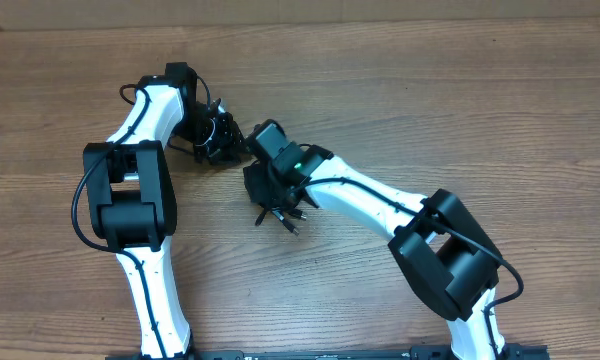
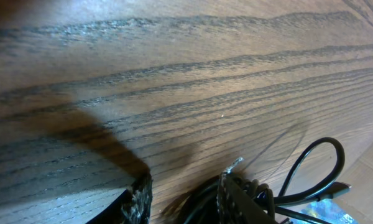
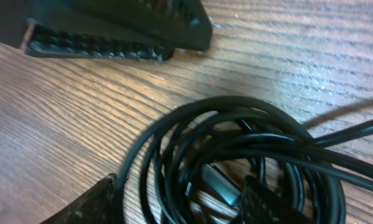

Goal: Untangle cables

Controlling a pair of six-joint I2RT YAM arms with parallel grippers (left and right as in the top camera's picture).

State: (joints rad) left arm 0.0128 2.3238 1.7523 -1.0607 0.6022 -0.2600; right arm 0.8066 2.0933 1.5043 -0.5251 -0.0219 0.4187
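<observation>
Several cables [image 3: 261, 144] on wood table [image 1: 430, 90], left fingers [image 2: 138, 200] parted, right fingers [image 3: 112, 28] spread around.

No legible text, labels, brands, numbers or signs anywhere in view.

A brown wood-grain table [image 1: 480, 90] fills the overhead view, its dark streaks running side to side. A pale strip [image 1: 280, 8] borders the far edge and a black rail [image 1: 320, 354] lies along the near one. A soft shadow [image 2: 81, 134] darkens the boards in the left wrist view.
</observation>
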